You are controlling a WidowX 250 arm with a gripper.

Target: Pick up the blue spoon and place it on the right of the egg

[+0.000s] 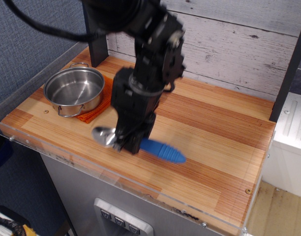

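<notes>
The blue spoon has its silver bowl (104, 135) to the left and its ribbed blue handle (164, 151) pointing right, near the table's front edge. My gripper (127, 145) comes down from above and is shut on the spoon where the bowl meets the handle. The spoon seems to hang just above the wood. The egg is not in view; the arm may hide it.
A steel pot (75, 89) stands at the left on an orange cloth (102, 105). A black post (96, 46) rises at the back left. The wooden table (214, 142) has a clear plastic rim along its front edge. A white unit (293, 123) stands off the right side.
</notes>
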